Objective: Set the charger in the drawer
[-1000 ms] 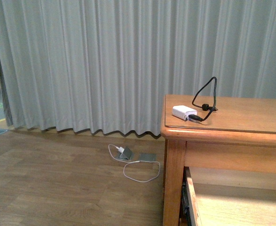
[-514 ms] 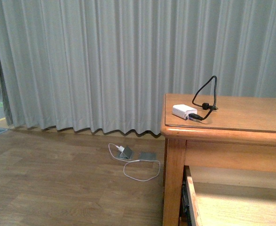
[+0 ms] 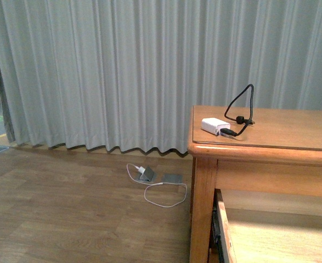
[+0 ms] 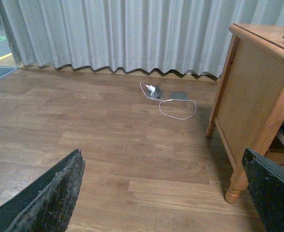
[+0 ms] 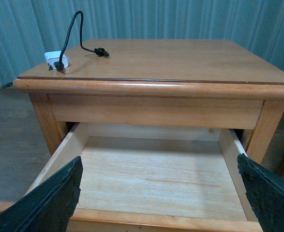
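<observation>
Where the small white rectangular charger block (image 3: 215,125) lies: flat on the honey-brown wooden dresser top (image 3: 281,129), near its front-left corner in the front view, not yet in the drawer.
Cable: a thick black cable (image 3: 239,120) plugs into the end of the block facing the middle of the top and rises in a tall loop.
Long axis: roughly along the top's front edge, a little skewed, so the narrow width is offered front to back.
Drawer: the wide wooden drawer with a light wood interior (image 5: 156,179) is pulled out towards the robot, just under the top; nothing shows inside it.
State of the right pincer (image 5: 160,169): jaws spread wide, nothing between them, squarely facing the dresser near the drawer's front rim.
State of the left pincer (image 4: 162,164): jaws likewise apart and bare, low over the brown plank floor (image 4: 108,125), off to the dresser's side.
Key relation: the charger block sits higher than the right pincer, beyond it and towards the robot's left; the right arm looks the nearer.
Stage: reach not begun, by my reading.
Risk: the loop could snag on the top's edge or hang over the drawer wall.
Decoy: a white plug with a thin white cable (image 3: 145,174) lies on the floor.
</observation>
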